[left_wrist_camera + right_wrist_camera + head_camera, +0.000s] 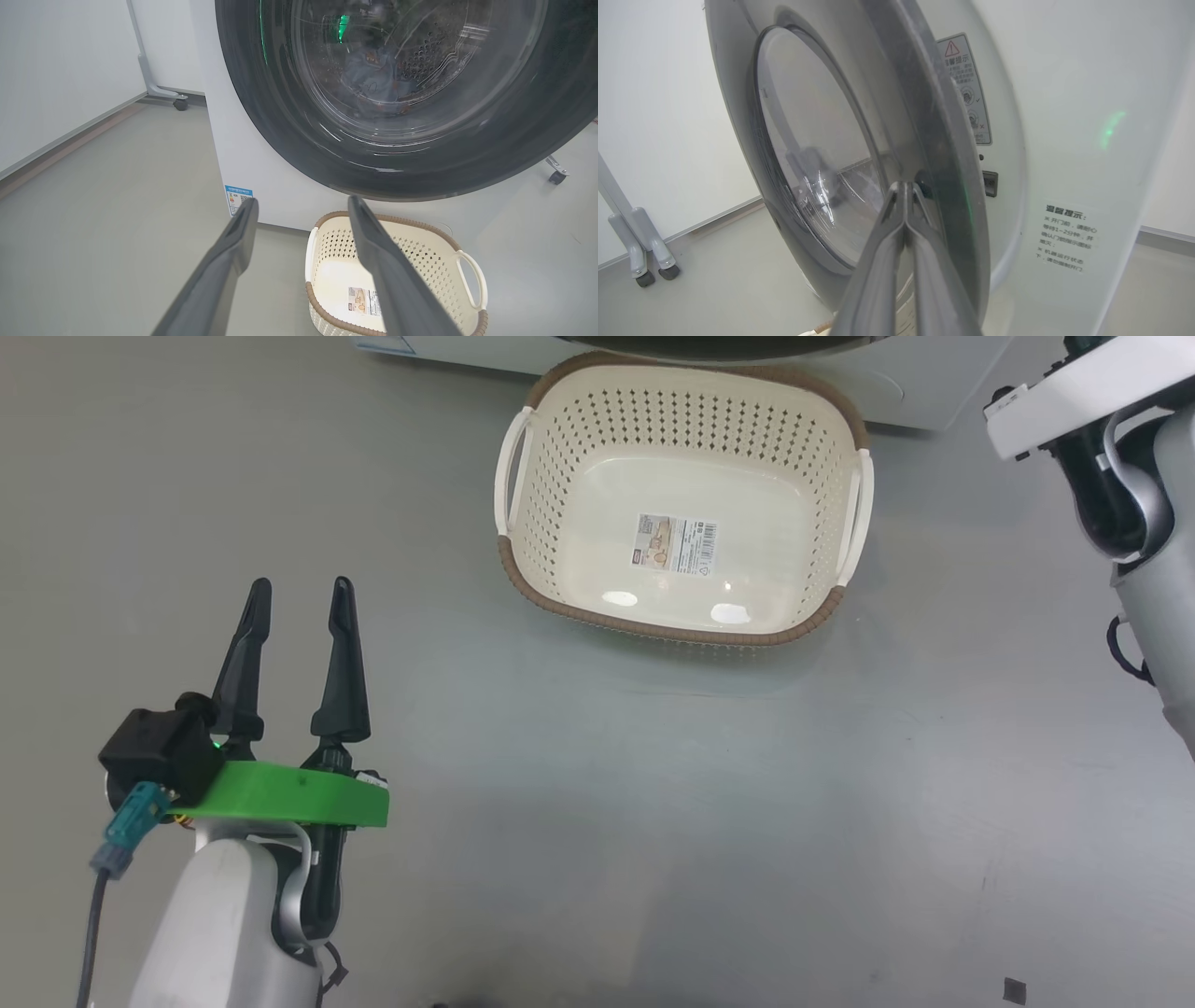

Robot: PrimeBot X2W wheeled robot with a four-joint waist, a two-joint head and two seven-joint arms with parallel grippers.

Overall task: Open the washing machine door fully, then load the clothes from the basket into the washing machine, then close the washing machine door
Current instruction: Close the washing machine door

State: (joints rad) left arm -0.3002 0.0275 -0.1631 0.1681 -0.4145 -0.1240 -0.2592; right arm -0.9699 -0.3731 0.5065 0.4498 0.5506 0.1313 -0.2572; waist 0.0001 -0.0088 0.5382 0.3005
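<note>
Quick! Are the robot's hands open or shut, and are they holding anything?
Left gripper: jaws open, holding nothing.
Right gripper: jaws shut, empty, tips at the edge of the washing machine door.

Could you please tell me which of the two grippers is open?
The left gripper: its fingers stand well apart, whereas the right gripper has its fingers pressed together.

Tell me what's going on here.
The cream perforated plastic basket is empty; the light-blue clothes lie inside the big white washing machine, behind its round glossy black door. The shut right claw has its tips at that door's rim, the door not quite closed. The open left claw hangs near the basket.
</note>
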